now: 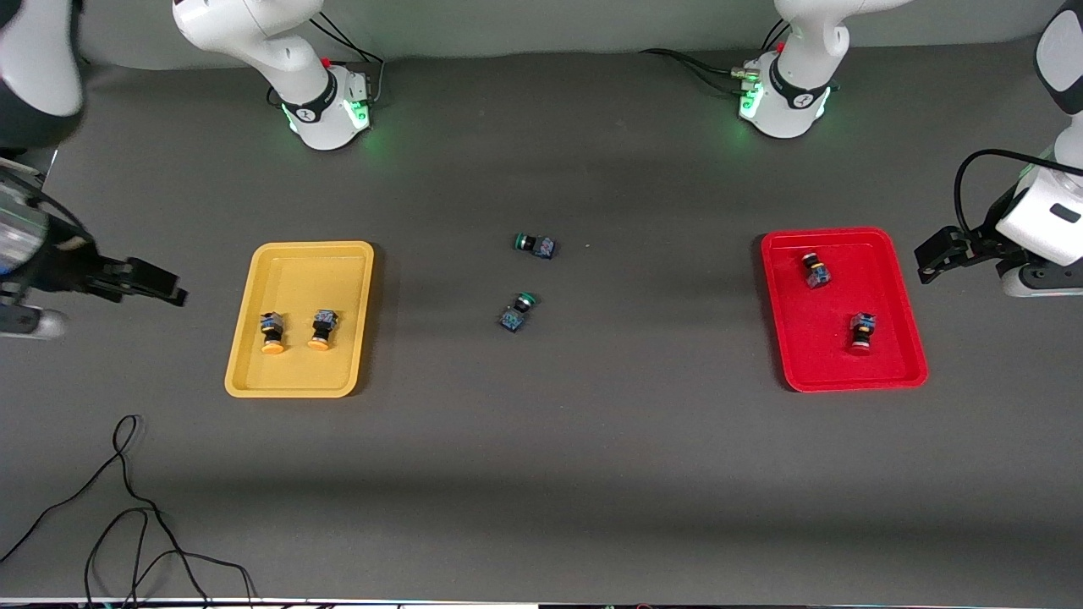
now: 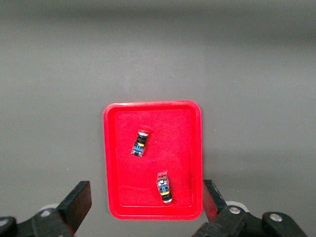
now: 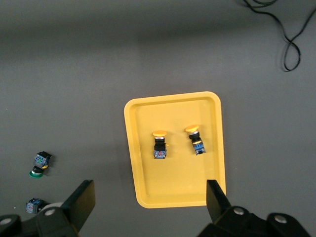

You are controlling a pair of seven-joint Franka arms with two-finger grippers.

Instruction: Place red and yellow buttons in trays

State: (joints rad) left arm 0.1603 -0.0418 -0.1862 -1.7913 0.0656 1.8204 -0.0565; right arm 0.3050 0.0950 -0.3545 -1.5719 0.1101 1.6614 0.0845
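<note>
Right gripper [image 1: 173, 292] at frame edge in front view, arm blurred and cut off; fingers [image 3: 81, 202] wide apart in right wrist view, holding nothing, raised beside yellow tray [image 1: 254, 338]. Two yellow buttons [image 1: 272, 331] lie side by side in yellow tray.

Left gripper [image 1: 926, 258] raised beside red tray [image 1: 909, 338], fingers [image 2: 79, 200] spread, only tips visible. Two red buttons [image 2: 139, 143] inside red tray, apart.

Two green buttons [image 1: 518, 311] on table [image 1: 592, 474], between trays; absent from left wrist view.
</note>
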